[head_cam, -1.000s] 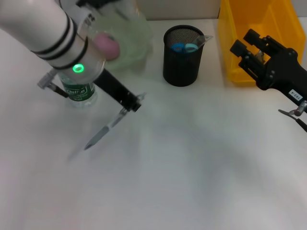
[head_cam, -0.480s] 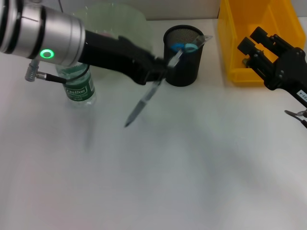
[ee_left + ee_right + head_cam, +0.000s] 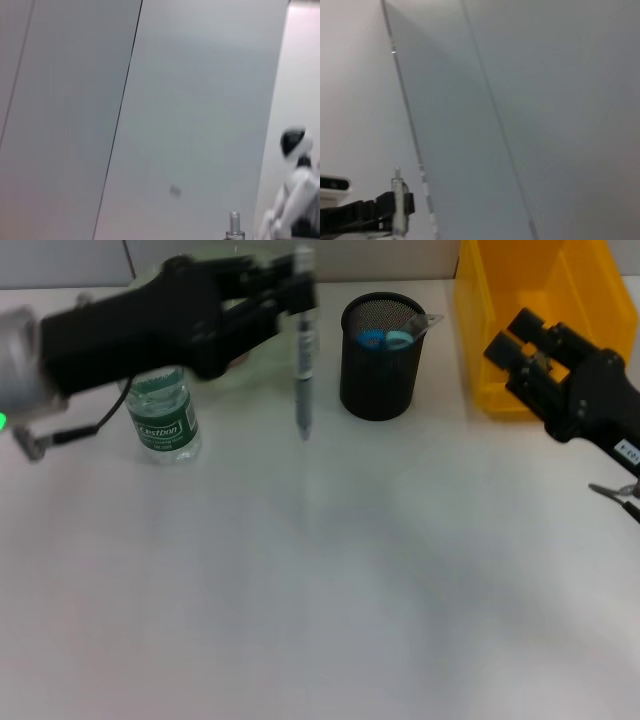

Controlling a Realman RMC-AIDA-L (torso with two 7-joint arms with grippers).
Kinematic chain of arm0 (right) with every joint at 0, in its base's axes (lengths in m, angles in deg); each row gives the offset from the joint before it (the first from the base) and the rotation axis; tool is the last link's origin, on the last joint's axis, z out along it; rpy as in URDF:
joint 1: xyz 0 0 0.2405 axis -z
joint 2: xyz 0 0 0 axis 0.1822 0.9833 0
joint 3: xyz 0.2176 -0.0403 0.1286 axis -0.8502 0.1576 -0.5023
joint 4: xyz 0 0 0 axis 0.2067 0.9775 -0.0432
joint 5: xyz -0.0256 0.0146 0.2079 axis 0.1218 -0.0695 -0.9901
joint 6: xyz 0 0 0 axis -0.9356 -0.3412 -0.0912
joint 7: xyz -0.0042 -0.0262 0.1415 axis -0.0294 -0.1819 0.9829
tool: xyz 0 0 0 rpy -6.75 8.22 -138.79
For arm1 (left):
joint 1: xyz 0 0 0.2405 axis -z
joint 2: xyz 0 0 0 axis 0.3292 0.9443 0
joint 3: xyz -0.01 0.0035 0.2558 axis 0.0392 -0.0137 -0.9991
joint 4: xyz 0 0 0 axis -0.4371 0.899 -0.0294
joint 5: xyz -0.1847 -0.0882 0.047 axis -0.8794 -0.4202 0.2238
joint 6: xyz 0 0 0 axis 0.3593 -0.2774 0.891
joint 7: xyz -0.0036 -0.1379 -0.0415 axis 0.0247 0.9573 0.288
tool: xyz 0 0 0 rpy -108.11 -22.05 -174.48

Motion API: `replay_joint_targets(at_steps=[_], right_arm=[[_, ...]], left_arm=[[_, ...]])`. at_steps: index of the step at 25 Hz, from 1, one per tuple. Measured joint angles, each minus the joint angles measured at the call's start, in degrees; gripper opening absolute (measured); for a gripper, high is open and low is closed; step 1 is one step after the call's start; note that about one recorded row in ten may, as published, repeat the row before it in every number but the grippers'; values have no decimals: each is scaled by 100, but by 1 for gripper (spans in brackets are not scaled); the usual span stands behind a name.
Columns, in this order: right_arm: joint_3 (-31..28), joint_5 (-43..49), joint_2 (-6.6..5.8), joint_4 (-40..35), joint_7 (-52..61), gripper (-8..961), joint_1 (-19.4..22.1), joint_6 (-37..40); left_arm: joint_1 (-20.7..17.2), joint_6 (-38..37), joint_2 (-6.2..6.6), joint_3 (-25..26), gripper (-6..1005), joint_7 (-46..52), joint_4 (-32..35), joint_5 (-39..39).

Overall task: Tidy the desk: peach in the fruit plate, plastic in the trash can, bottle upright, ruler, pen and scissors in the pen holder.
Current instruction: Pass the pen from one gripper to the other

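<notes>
Now the left claw [image 3: 290,280] grips a pen [image 3: 303,350] near its upper end, so that it hangs upright, tip down, above the white surface [image 3: 320,590], just beside the black mesh pen holder [image 3: 381,358] on the robot's left. Blue scissor handles [image 3: 385,339] show inside the holder. A green-labelled bottle [image 3: 163,420] stands upright under the left arm. Over by the yellow bin [image 3: 530,310], the right claw [image 3: 520,340] hovers with its fingers spread, holding nothing.
</notes>
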Motion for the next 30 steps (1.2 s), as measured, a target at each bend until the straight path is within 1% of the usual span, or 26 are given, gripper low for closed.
replay_joint_targets(at_steps=[2, 4, 6, 8, 11, 15, 16, 17, 19, 21, 26, 30], right_arm=[[3, 259, -4, -146, 113, 474, 12, 146], [5, 601, -10, -374, 289, 474, 22, 379], [3, 1076, -37, -727, 599, 474, 16, 721], [2, 1508, -55, -1102, 961, 473, -24, 976], [1, 2167, -53, -1706, 1638, 473, -211, 1119], [72, 2286, -20, -1839, 1798, 473, -371, 1114], [223, 2313, -5, -1858, 1835, 473, -485, 1076], [223, 2313, -5, -1858, 1835, 473, -485, 1076], [394, 2317, 9, -1813, 1854, 473, -621, 1001], [596, 2289, 43, -1743, 1858, 473, -729, 792], [804, 2244, 61, -1602, 1858, 474, -846, 644], [807, 2242, 63, -1524, 1847, 472, -886, 649]], left_arm=[[20, -411, 5, 256, 194, -613, -616, -153], [37, -715, 7, 429, 194, -1172, -1095, -179], [25, -860, 8, 450, 194, -1494, -1339, -176], [0, -936, 9, 406, 194, -1606, -1419, -119], [-11, -1045, -6, 343, 194, -1626, -1526, 55], [18, -1082, -14, 224, 195, -1675, -1689, 61], [38, -1101, -18, 142, 195, -1698, -1747, 57], [38, -1101, -18, 142, 195, -1698, -1747, 57], [44, -1110, -23, 72, 195, -1701, -1753, 43], [65, -1118, -26, -17, 195, -1706, -1756, 21], [86, -1135, -27, -43, 195, -1709, -1761, 9], [103, -1137, -28, -45, 195, -1710, -1762, 10]])
